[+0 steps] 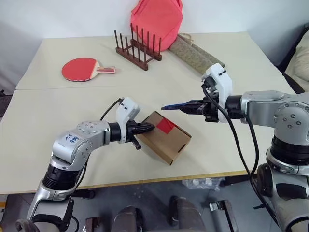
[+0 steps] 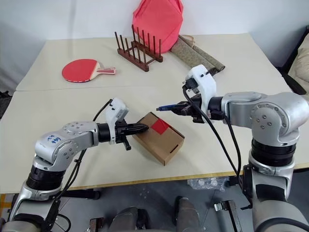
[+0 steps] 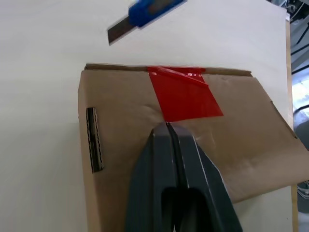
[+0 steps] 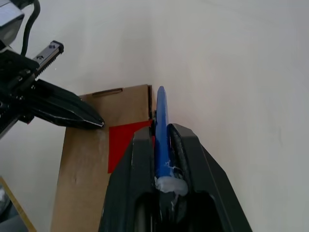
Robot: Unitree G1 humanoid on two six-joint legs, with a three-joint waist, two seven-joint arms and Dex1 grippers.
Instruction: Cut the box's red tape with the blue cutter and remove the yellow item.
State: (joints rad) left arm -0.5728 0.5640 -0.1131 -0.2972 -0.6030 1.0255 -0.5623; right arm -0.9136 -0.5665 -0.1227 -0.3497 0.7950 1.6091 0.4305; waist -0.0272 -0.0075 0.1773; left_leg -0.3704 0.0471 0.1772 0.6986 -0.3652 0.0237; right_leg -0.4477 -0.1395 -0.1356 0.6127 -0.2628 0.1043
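The brown cardboard box [image 1: 169, 142] lies closed on the table near its front edge, with the red tape [image 1: 165, 126] across the lid's far edge. My left gripper [image 1: 150, 128] is shut with nothing in it, and its tips [image 3: 166, 126] rest on the lid right beside the tape [image 3: 183, 94]. My right gripper [image 1: 193, 105] is shut on the blue cutter [image 1: 176, 106]. It holds the cutter above the table just beyond the box, with the tip pointing left toward the tape. The cutter's bare blade [image 3: 118, 33] sticks out. The yellow item is hidden.
At the back of the table stand a wooden rack [image 1: 137, 48], a red-pink bag [image 1: 157, 19] and a rolled mat [image 1: 198, 55]. A red table-tennis paddle [image 1: 79, 69] lies at the back left. The table's front edge [image 1: 145, 181] runs just below the box.
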